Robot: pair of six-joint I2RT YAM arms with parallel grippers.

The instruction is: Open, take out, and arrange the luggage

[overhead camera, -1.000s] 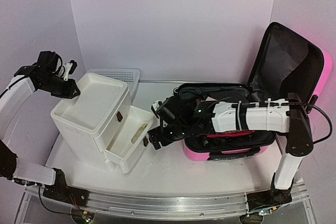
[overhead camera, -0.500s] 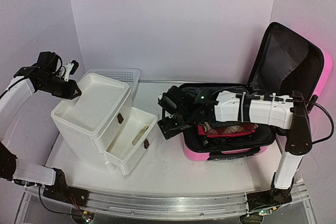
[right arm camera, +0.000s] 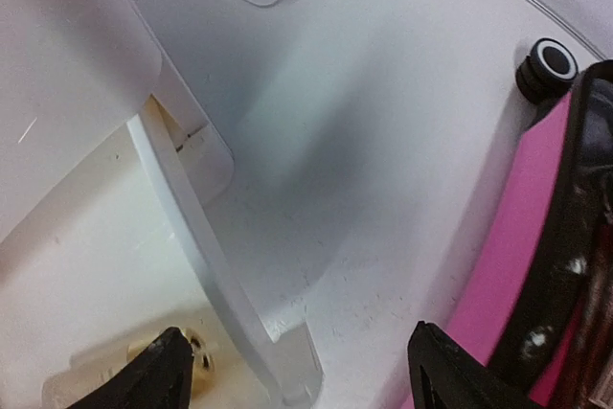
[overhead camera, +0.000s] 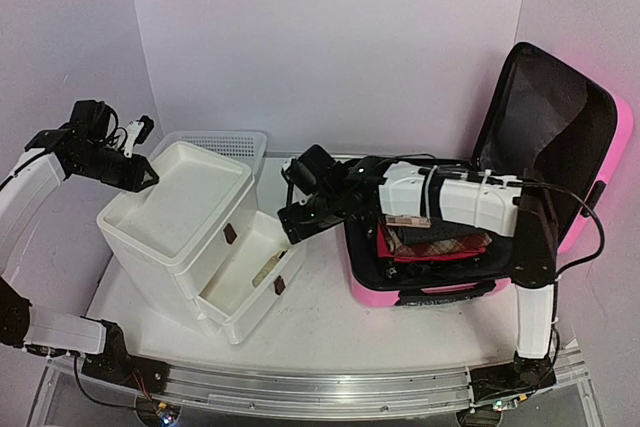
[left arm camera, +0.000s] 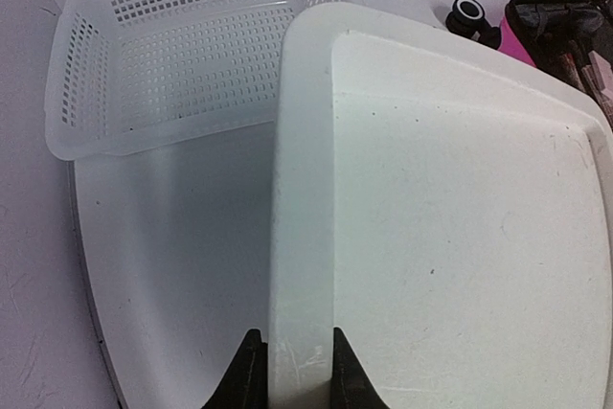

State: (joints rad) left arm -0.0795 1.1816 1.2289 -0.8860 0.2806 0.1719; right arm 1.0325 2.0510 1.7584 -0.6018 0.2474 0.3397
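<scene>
**Fingers (right arm camera: 458, 371) of the right gripper: spread, empty, luggage alongside**

Your right gripper (overhead camera: 298, 215) hovers over the table (overhead camera: 330, 332), between the drawer unit (overhead camera: 180, 212) and the luggage (overhead camera: 440, 297). The luggage sits just to its right, on the table's right side, so this is the nearer arm. Your left gripper (left arm camera: 292, 382) pinches the drawer unit's top rim, well apart. The luggage base lies flat, long axis front to back, wheel (right arm camera: 551, 62) end toward the back wall. Its lid stands open at the right side.
</scene>
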